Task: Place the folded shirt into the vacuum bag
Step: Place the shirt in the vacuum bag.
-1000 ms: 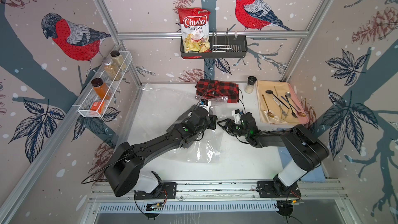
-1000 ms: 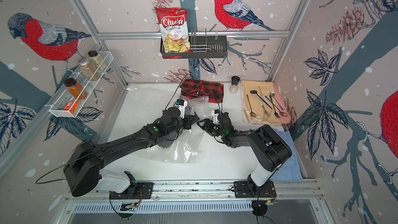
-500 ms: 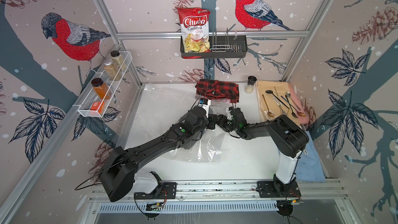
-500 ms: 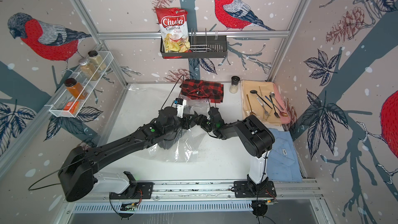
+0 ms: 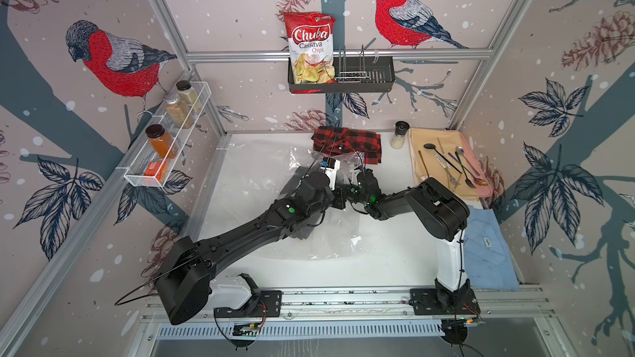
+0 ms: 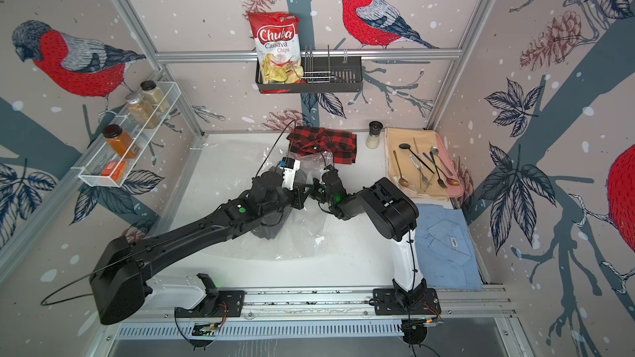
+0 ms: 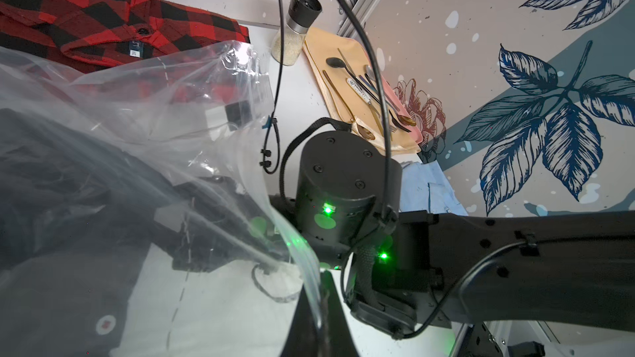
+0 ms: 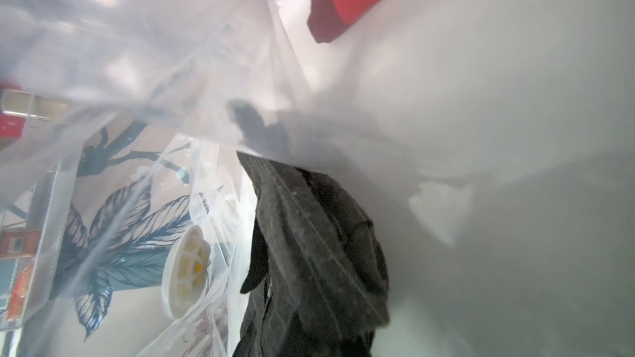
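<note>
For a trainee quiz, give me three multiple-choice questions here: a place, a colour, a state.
1. The red-and-black plaid shirt lies: A in the wall basket; B at the table's back, beside the glass shaker; C on the cutlery mat.
2. The folded shirt beside the right arm is: A light blue; B green; C white.
3. The clear plastic vacuum bag: A empty; B holds a dark grey garment; C rolled up.
Answers: B, beside the shaker; A, pale blue cloth; B, dark cloth shows through film.

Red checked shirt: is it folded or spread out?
Folded. The red checked shirt lies as a small bundle at the back of the table, collar and label on top in the left wrist view.
</note>
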`<state>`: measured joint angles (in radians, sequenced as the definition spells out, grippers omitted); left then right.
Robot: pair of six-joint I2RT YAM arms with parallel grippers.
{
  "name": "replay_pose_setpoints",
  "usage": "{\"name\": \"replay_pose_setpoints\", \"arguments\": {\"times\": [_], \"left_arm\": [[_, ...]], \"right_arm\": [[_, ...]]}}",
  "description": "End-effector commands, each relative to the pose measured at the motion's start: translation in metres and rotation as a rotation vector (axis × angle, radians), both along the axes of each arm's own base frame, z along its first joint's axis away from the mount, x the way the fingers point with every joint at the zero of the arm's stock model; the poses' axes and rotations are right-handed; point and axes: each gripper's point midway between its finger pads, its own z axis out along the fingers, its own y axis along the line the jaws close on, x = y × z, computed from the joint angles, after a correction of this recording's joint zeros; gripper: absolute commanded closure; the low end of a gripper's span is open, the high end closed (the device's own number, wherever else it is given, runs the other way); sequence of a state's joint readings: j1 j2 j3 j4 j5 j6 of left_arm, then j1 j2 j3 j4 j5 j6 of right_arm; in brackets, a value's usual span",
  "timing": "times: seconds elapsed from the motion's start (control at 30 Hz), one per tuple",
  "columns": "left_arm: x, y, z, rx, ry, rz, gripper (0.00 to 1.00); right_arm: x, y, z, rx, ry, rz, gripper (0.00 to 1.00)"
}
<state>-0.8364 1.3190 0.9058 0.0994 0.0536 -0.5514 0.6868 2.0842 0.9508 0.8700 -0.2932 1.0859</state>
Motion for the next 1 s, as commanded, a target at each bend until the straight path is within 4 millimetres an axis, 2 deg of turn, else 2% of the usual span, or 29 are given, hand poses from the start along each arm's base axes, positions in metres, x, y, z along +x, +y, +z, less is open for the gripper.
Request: {"name": "replay_pose_setpoints", "arguments": {"times": [0.0,0.33,0.6,0.67,0.8,0.97], "left_arm": [[-0.004,-0.008,0.017,-0.032,-0.043,-0.030,1.00],[-0.006,-0.010,0.022,-0.046,-0.058,-0.041,1.00],[-0.011,-0.020,0.027,-0.077,-0.065,-0.087,1.00],[-0.011,-0.019,0.027,-0.076,-0.065,-0.085,1.00],[-0.004,-0.009,0.026,-0.046,-0.084,-0.028,1.00],[0.005,0.001,0.028,-0.036,-0.105,0.017,1.00]], "right_arm": [[0.007,0.014,0.022,0.082,-0.055,-0.006,0.92],[-0.003,0.065,0.016,0.125,-0.060,0.079,0.91],[0.012,0.091,0.012,0.141,-0.075,0.074,0.81],[0.015,0.089,0.011,0.137,-0.073,0.068,0.79],[0.010,0.072,0.023,0.143,-0.079,0.070,0.71],[-0.016,0.058,0.030,0.149,-0.053,0.132,0.57]]}}
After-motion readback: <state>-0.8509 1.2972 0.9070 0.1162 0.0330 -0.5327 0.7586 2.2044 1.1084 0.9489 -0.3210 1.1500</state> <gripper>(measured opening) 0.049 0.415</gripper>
